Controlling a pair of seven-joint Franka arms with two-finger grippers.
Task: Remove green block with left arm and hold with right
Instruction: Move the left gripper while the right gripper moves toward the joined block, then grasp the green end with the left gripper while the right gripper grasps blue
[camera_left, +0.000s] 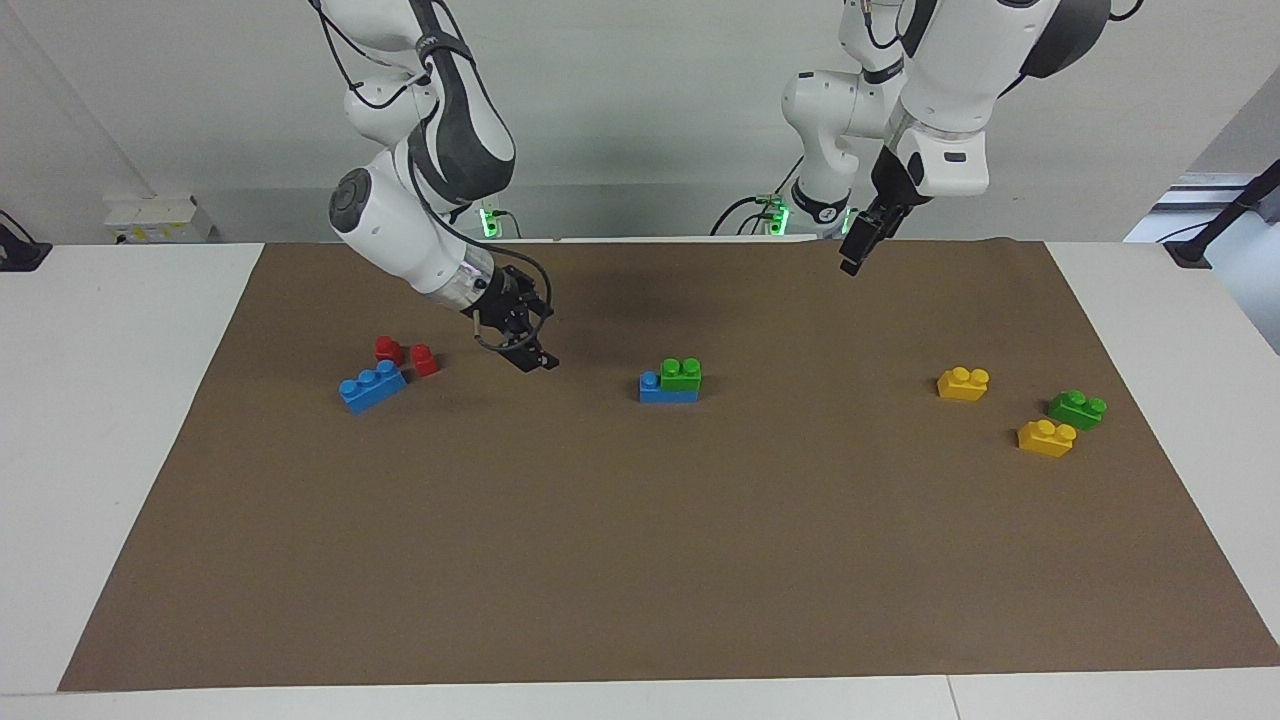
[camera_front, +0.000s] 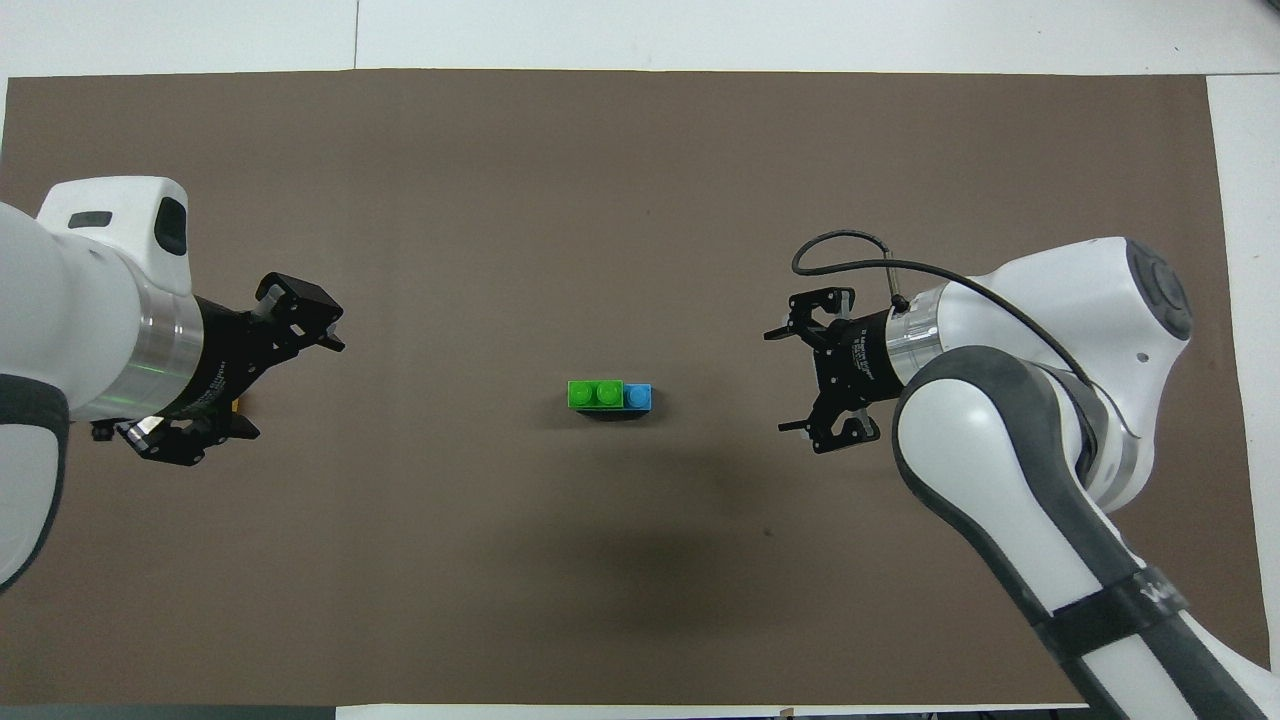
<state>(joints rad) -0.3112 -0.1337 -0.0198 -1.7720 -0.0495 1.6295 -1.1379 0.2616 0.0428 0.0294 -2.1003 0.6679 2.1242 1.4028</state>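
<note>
A green block (camera_left: 681, 374) with two studs sits on top of a longer blue brick (camera_left: 668, 393) at the middle of the brown mat; the stack also shows in the overhead view, the green block (camera_front: 596, 394) on the blue brick (camera_front: 639, 397). My right gripper (camera_left: 535, 355) is open and empty, low over the mat between the red bricks and the stack; it also shows in the overhead view (camera_front: 778, 381). My left gripper (camera_left: 857, 255) is open and empty, raised over the mat toward the left arm's end; it also shows in the overhead view (camera_front: 290, 385). Neither touches the stack.
A second green block (camera_left: 1077, 409) lies beside two yellow bricks (camera_left: 963, 383) (camera_left: 1046, 437) toward the left arm's end. Two red bricks (camera_left: 389, 349) (camera_left: 425, 360) and a loose blue brick (camera_left: 372, 386) lie toward the right arm's end. The brown mat (camera_left: 640, 560) covers the table.
</note>
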